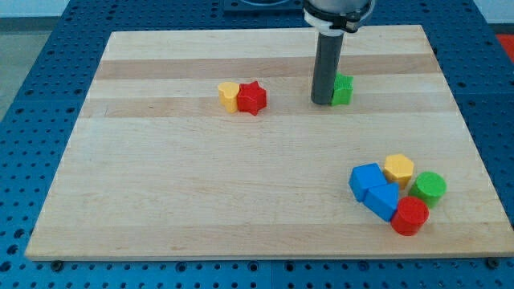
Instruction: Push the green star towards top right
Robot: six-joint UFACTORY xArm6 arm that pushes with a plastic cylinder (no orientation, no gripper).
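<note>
Beyond the green star, the far right of the table lies open. The yellow block and red star stand well left; five blocks cluster near right.

Wooden tabletop carrying: yellow block touching red star left of centre; green star toward the top edge; blue, yellow hexagon, green cylinder, red cylinder clustered near the bottom-right corner.

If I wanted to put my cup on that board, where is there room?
The whole left and bottom-left of the wooden board is bare, below the yellow block and red star. The bottom right is crowded: blue blocks, yellow hexagon, green cylinder, red cylinder.
</note>
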